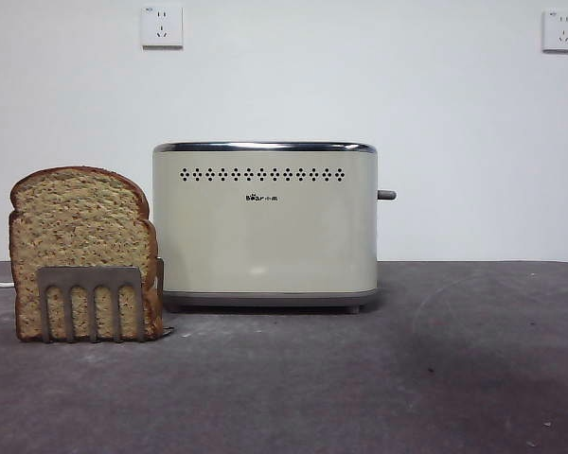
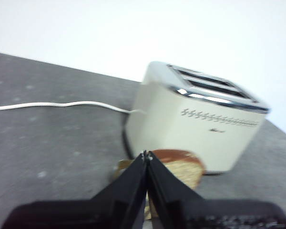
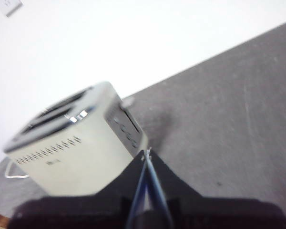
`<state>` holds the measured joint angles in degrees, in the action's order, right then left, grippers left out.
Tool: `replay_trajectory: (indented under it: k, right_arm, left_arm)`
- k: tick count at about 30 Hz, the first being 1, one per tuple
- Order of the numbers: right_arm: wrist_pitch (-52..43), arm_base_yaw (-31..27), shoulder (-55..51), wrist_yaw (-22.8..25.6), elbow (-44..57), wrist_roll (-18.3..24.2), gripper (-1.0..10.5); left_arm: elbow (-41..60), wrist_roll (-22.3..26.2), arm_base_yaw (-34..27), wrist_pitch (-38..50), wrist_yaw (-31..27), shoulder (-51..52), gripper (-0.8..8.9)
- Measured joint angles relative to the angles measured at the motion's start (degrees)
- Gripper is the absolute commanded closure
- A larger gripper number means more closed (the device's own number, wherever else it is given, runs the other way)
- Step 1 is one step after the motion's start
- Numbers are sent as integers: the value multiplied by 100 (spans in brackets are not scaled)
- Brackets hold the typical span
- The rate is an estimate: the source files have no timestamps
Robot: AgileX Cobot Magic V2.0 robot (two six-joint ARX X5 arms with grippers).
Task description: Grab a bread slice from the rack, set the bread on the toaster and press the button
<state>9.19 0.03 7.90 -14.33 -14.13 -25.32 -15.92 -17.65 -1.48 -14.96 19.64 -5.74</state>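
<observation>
A speckled tan slice of bread [image 1: 76,241] with a dark crust stands upright in the small grey rack [image 1: 90,298] at the front left of the table. The cream toaster [image 1: 265,227] with a chrome top stands just right of it, its lever [image 1: 386,195] on the right side. Neither arm shows in the front view. My left gripper [image 2: 146,153] is shut and empty, above the bread [image 2: 181,167], with the toaster [image 2: 200,124] beyond. My right gripper [image 3: 147,152] is shut and empty, near the toaster's lever end [image 3: 126,124].
A white power cord [image 2: 57,105] runs from the toaster across the dark grey table [image 1: 435,359]. Two wall sockets [image 1: 162,26] sit high on the white wall behind.
</observation>
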Motion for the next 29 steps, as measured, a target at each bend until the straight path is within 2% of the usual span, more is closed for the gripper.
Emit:
replay_trajectory:
  k: [3,7,10,14,23,29]
  right_arm:
    - [74,0,476,-291,-527,57,959]
    - [420,0,1268,-986,-1362,339,958]
    - [916,0,1873,-1475,-1967,636,958]
    - [1934,0,2761,-1967,-2927,1276,958]
    - [3777,162,3952,-2017,-4555,2675,958]
    - [4041,323,4138,-2017,-4824,3005,958]
  left_arm:
    - [-387,66,0,-61,393,-361,822]
    - [-960,323,0,-245,935,-911,822]
    - [-1410,625,0,-538,1377,-1377,822]
    - [-2050,1252,0,-1145,1928,-1930,822]
    - [-3340,2780,103,-2594,2024,-2739,822]
    - [-3832,3314,267,-3213,2020,-3069,821]
